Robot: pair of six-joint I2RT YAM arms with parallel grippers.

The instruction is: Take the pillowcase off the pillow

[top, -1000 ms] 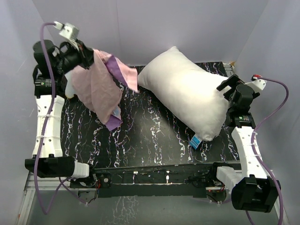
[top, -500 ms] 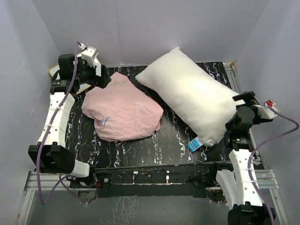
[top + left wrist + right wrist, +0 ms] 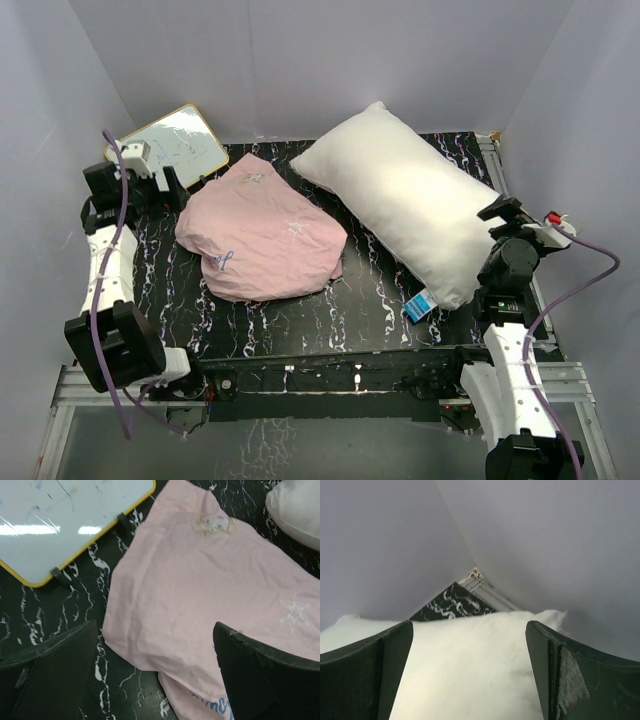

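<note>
On the table [image 3: 350,300], the pillowcase [image 3: 262,240] lies toward 9 o'clock, the pillow [image 3: 405,200] just beside it toward 2 o'clock, and the whiteboard [image 3: 172,143] at 10 o'clock.

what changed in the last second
The left gripper let go of the pillowcase, which dropped from midair into a heap on the table, then drew back leftward, fingers open, uncovering the whiteboard. The right gripper shifted slightly toward the near edge, open by the pillow, which stayed put.

Pillowcase [image 3: 262,240]: pale pink, inside out, crumpled flat. Pillow [image 3: 405,200]: plump, white, bare, lying diagonally just beside it, blue-tagged.
</note>
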